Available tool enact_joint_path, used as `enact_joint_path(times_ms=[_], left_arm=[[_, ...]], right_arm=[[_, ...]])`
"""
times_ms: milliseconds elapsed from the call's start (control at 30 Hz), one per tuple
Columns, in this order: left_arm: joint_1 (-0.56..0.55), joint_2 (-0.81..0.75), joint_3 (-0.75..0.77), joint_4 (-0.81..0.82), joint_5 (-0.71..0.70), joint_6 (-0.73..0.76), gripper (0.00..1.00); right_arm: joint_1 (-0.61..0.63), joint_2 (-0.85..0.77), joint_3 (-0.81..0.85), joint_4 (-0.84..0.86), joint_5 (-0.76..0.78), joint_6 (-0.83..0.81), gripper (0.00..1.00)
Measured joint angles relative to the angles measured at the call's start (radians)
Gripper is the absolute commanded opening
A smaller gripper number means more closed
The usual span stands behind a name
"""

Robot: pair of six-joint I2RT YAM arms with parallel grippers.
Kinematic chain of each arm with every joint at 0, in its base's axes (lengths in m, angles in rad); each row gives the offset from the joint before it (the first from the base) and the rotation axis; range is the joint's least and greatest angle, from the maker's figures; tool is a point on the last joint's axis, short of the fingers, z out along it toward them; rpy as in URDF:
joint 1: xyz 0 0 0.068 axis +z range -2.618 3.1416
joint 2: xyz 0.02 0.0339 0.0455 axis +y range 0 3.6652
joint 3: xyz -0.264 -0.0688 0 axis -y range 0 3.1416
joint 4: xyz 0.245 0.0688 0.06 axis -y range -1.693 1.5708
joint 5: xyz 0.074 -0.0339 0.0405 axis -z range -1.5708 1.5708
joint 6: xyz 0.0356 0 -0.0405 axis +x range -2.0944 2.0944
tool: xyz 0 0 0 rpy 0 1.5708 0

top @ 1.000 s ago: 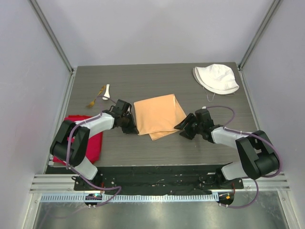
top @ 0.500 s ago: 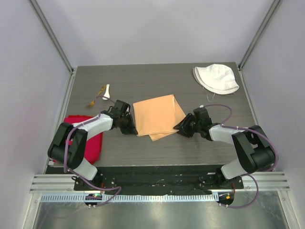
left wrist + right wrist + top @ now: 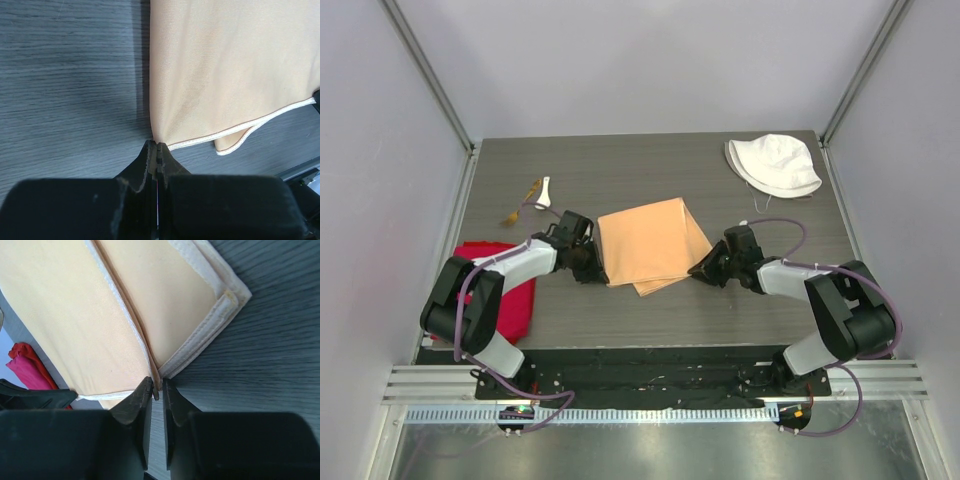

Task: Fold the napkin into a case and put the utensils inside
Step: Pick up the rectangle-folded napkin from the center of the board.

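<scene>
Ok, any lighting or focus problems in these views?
Top external: even light, sharp, glare on the metal sheet in front. Left wrist: napkin crisp, casting a shadow on the table; left gripper dark, blurred. Right wrist: napkin hem sharp, right gripper blurred.

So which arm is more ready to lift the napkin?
Probably left: the left gripper is pinched shut on the napkin corner, while the right gripper shows a small gap around the edge.
</scene>
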Motion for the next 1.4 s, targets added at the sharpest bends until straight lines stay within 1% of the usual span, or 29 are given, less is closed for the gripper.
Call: enact_joint_path(times_ms=[67,167,433,633,833,1067,1167,1267,1400], left_arm=[[0.000,0.000,-0.003,0.000,0.000,0.000,0.00],[0.000,0.000,-0.004,0.001,0.001,0.000,0.00],[0.000,-0.010,0.002,-0.012,0.008,0.003,0.00],[0.000,-0.023,0.062,-0.033,0.018,0.001,0.00],[0.000,-0.023,0.093,-0.006,0.056,-0.049,0.00],[0.002,-0.023,0.124,0.014,0.071,-0.084,0.00],[0.009,-0.023,0.167,0.016,0.068,-0.104,0.00],[0.018,-0.019,0.237,0.036,0.067,-0.127,0.00],[0.042,0.028,0.377,0.072,0.067,-0.166,0.00]], right_arm=[[0.000,0.000,0.000,-0.012,0.007,0.002,0.07],[0.000,0.000,0.005,-0.031,0.009,0.001,0.01],[0.000,-0.032,0.070,-0.146,0.007,0.000,0.01],[-0.001,-0.082,0.130,-0.189,0.000,-0.014,0.01],[-0.043,-0.067,0.145,-0.098,-0.039,-0.054,0.01],[-0.114,-0.053,0.148,0.111,-0.098,-0.083,0.01],[-0.133,-0.044,0.164,0.183,-0.130,-0.083,0.01],[-0.151,-0.006,0.238,0.194,-0.154,-0.101,0.01],[-0.194,0.069,0.415,0.185,-0.181,-0.131,0.01]])
